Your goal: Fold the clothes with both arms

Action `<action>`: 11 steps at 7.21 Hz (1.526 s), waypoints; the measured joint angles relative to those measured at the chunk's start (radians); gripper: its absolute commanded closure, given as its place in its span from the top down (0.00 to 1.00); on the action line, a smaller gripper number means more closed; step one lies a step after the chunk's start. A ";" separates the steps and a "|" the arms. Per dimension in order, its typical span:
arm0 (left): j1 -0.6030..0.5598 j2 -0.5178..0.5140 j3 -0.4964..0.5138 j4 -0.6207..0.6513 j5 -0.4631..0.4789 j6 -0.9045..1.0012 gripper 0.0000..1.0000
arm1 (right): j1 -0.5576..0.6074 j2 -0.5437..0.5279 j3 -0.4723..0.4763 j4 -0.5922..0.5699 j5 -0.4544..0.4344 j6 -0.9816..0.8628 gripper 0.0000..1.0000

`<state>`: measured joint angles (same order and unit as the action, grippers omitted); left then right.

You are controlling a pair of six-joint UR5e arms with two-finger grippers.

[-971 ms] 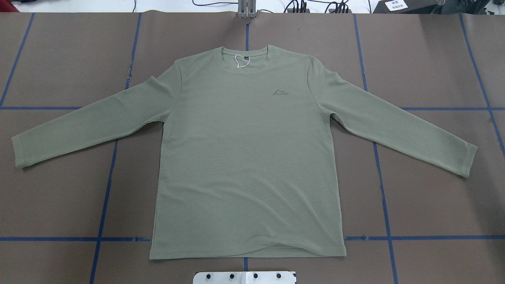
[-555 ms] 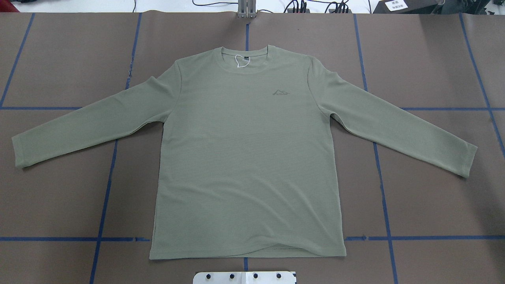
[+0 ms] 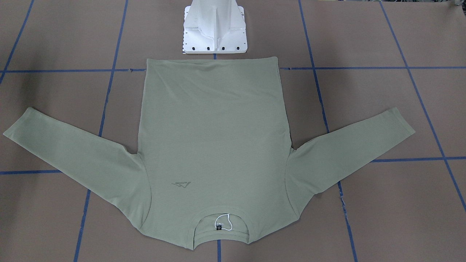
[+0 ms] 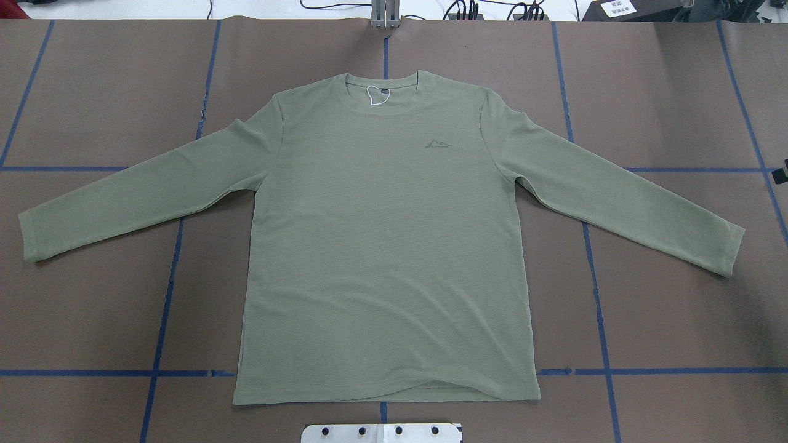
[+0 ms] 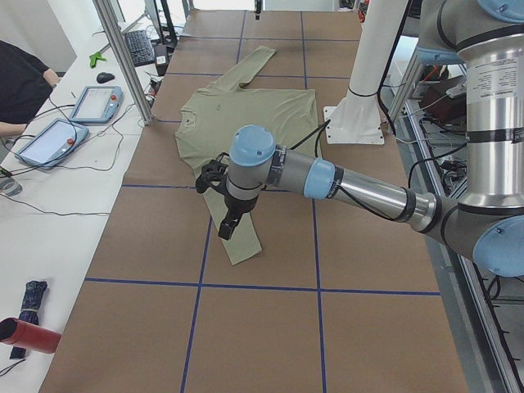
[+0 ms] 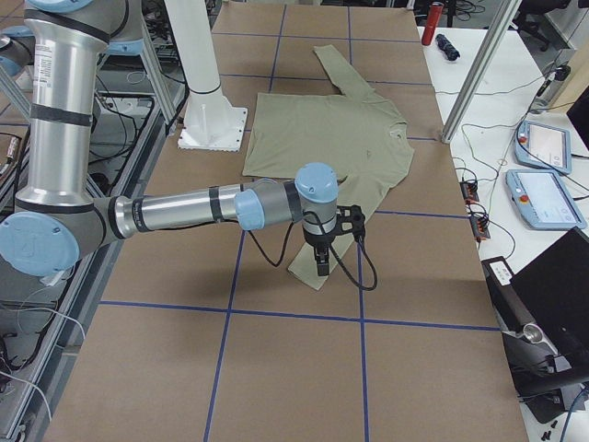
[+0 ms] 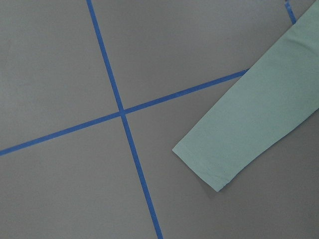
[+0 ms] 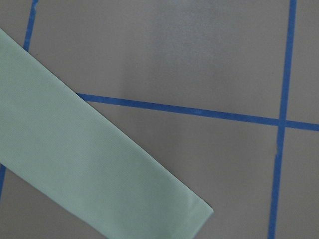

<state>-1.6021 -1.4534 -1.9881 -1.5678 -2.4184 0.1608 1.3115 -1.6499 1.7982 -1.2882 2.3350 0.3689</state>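
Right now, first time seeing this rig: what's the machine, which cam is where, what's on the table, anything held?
Two robot arms flank a white pedestal at a brown table. The overhead view looks from behind the robot; the front-facing view looks back at it, so sides are mirrored. The two side views are shot from the table's ends: one shows the left arm near, the other the right arm. The two close-ups come from wrist cameras. One green long-sleeved shirt lies flat, face up, sleeves spread. The left gripper and right gripper each hang over a sleeve end; the wrist views show the cuffs lying free. Nothing looks held; whether the jaws are open I cannot tell.
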 measured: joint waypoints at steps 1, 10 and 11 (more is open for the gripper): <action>0.000 -0.003 -0.001 -0.013 -0.025 -0.064 1.00 | -0.052 0.004 -0.096 0.204 -0.011 0.139 1.00; -0.001 -0.005 -0.015 -0.021 -0.047 -0.134 1.00 | -0.226 -0.042 -0.370 0.687 -0.155 0.475 0.84; -0.001 -0.005 -0.015 -0.021 -0.047 -0.132 1.00 | -0.229 -0.042 -0.375 0.687 -0.158 0.475 0.83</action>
<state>-1.6030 -1.4588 -2.0030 -1.5892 -2.4651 0.0284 1.0823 -1.6922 1.4228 -0.6014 2.1766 0.8437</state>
